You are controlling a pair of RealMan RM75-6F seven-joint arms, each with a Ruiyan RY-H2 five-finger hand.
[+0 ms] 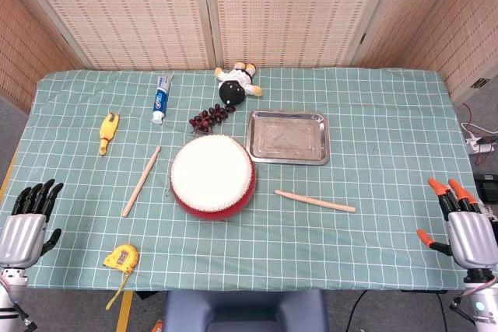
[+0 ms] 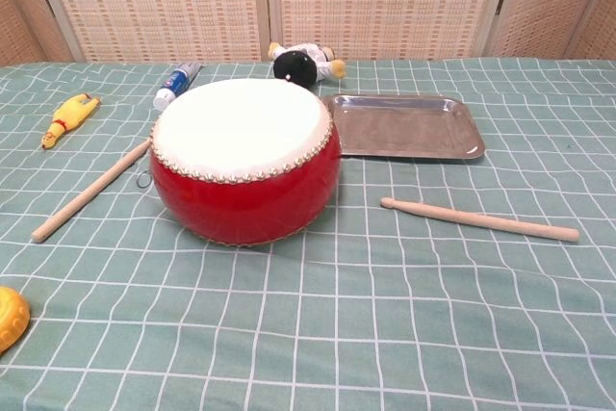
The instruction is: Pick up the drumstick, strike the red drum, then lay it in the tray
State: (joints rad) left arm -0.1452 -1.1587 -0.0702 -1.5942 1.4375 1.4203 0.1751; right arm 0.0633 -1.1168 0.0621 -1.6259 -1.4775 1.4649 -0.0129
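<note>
Both hands hold nothing, fingers spread: the left hand [image 1: 27, 223] at the near left table edge, the right hand [image 1: 465, 227] at the near right. Inward from the right fingers [image 1: 438, 186] lies one drumstick [image 1: 314, 201], beside the red drum [image 1: 212, 176]; a second drumstick [image 1: 142, 180] lies inward of the left fingers. The tray [image 1: 287, 138], seemingly bare, sits behind.

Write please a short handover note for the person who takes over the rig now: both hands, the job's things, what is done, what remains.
Left hand and right hand: open, holding nothing, at the table's near corners.
Two drumsticks lie flat: one left of the red drum, one to its right.
Tray behind the drum to its right, nothing in it.
Done: nothing.
Left: pick, strike, lay in tray.
</note>
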